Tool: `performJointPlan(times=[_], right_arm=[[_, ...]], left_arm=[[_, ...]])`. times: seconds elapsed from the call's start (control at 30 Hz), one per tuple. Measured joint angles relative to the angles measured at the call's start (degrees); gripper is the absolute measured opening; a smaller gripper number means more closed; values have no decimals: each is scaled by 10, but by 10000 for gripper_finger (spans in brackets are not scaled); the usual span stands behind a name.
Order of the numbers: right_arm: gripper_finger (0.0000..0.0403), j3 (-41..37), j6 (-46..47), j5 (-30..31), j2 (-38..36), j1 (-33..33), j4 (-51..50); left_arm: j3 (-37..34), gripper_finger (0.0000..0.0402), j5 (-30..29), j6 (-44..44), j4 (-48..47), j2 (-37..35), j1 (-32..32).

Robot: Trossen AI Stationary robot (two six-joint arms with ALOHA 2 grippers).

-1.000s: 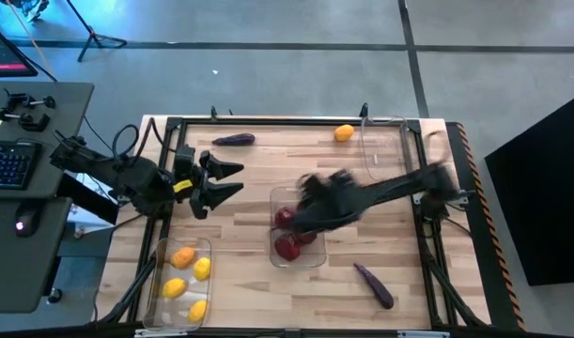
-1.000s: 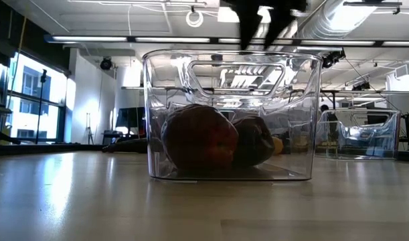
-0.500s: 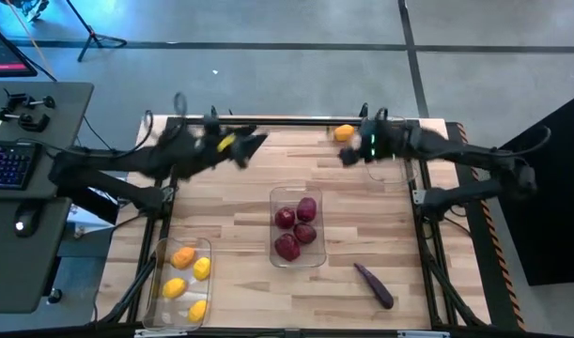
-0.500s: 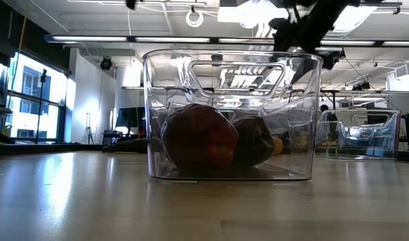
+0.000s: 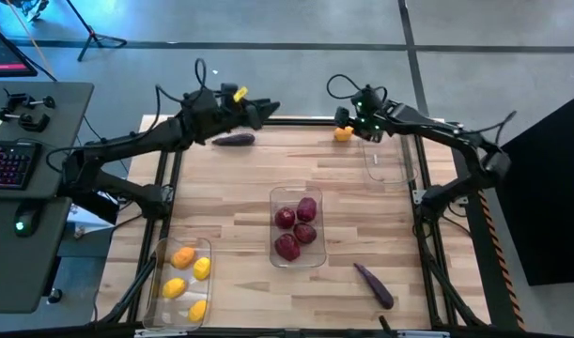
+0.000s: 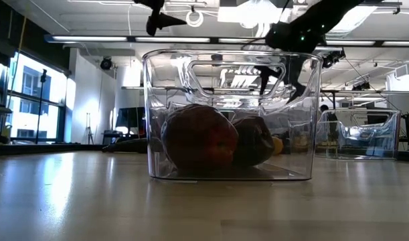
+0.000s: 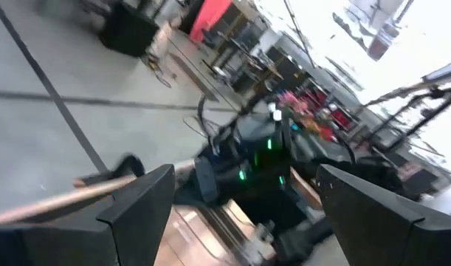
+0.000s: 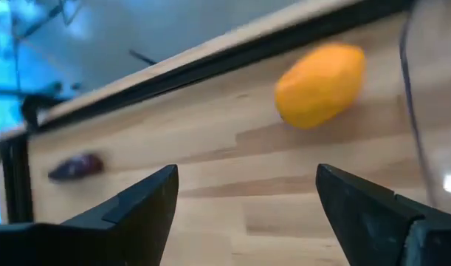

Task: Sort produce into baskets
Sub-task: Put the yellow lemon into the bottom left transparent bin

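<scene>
An orange fruit [image 5: 343,133] lies on the table at the far edge, and shows large in the right wrist view [image 8: 319,85]. My right gripper [image 5: 347,119] hovers open just above it, empty. A dark purple eggplant [image 5: 234,139] lies at the far left. My left gripper [image 5: 268,110] is open and empty, raised above the far edge just right of that eggplant. A second eggplant [image 5: 374,284] lies near right. The middle clear bin [image 5: 298,253] holds several dark red fruits [image 5: 287,246]. The near-left bin [image 5: 161,282] holds several yellow and orange fruits. The far-right bin [image 5: 388,160] is empty.
A black frame rail [image 5: 296,120] runs along the table's far edge under both grippers. The empty bin's wall [image 8: 432,111] stands right beside the orange fruit. In the low view the middle bin [image 6: 231,114] fills the centre, with both arms high above it.
My right gripper has swung from above the middle bin toward the table's far edge, ending over the orange fruit. My left gripper has gone from the table's left side toward the far edge and rightward, sinking a little, ending beside the far eggplant. No produce has moved.
</scene>
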Motion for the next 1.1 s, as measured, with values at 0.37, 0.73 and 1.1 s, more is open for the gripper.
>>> performJointPlan(times=[0.37, 0.73, 1.1], right_arm=[[310, 0, 45, 3, 36, 34, 199], [310, 1, 218, 104, 78, 36, 134], [310, 137, 288, 101, 205, -4, -73]], left_arm=[[4, 315, 218, 72, -14, 0, 195], [4, 315, 398, 92, -3, 20, 369], [4, 315, 432, 77, -1, 54, 382]])
